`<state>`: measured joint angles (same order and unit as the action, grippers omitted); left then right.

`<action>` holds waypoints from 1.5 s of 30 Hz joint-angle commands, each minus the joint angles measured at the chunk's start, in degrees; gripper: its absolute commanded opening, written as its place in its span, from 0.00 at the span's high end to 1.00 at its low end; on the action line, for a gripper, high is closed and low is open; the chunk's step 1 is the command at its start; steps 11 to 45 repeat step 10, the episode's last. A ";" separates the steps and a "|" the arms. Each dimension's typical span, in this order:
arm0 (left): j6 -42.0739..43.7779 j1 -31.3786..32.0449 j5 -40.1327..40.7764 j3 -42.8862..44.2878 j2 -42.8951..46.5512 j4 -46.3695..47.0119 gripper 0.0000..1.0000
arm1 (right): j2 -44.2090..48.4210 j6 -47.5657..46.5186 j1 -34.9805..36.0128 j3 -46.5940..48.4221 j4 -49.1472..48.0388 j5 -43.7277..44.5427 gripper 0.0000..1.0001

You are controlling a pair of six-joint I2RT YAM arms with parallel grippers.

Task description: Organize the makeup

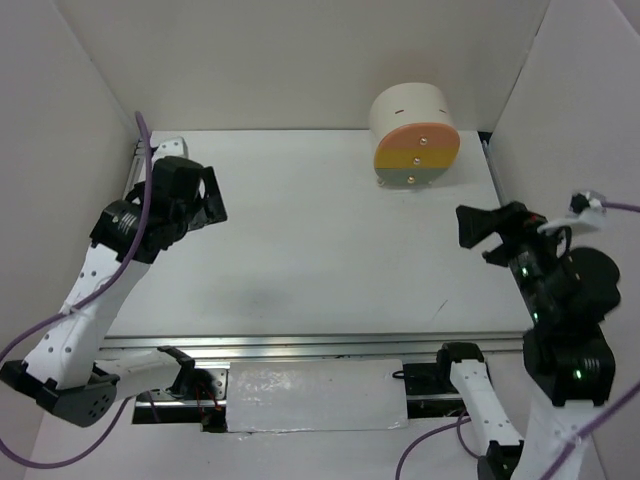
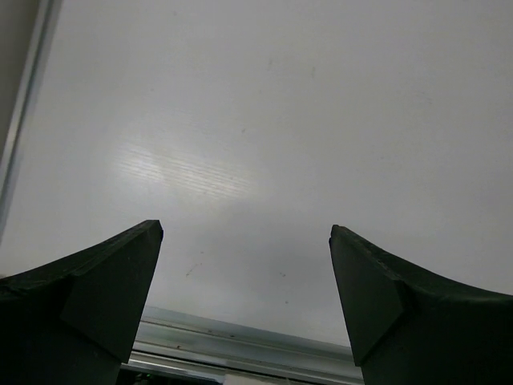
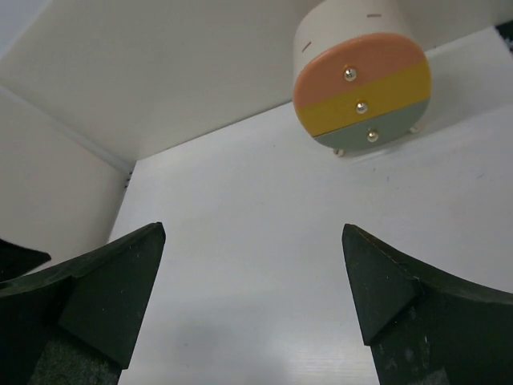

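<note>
No makeup shows in any view. My left gripper (image 1: pixel 214 196) hovers over the left side of the white table (image 1: pixel 320 250), jaws wide apart and nothing between them. In the left wrist view the left gripper (image 2: pixel 246 228) frames only bare table and the metal rail at the near edge. At the right side of the table, my right gripper (image 1: pixel 474 232) is open and empty too. Seen from the right wrist, the right gripper (image 3: pixel 252 228) looks across bare white table toward the back.
A cream round-topped box (image 1: pixel 415 135) with orange, yellow and green drawer fronts, all closed, stands at the back right; the box (image 3: pixel 361 80) also shows in the right wrist view. White walls enclose the table on three sides. A metal rail (image 1: pixel 300 345) runs along the near edge.
</note>
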<state>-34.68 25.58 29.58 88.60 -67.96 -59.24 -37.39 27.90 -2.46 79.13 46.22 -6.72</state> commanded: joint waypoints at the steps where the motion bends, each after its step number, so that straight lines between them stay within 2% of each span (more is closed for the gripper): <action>1: -2.05 0.25 7.67 -1.93 2.40 -3.68 0.01 | 4.67 -7.94 0.70 4.62 15.21 2.33 0.00; 6: -4.61 1.40 9.35 -7.47 7.84 -4.92 0.01 | 10.66 -9.71 0.70 8.40 19.60 2.94 0.00; 10: -4.79 1.40 9.26 -10.11 10.39 -4.39 0.01 | 10.85 -9.88 0.70 8.23 20.76 2.94 0.00; 45: -4.79 1.40 9.26 -10.11 10.39 -4.39 0.01 | 10.85 -9.88 0.70 8.23 20.76 2.94 0.00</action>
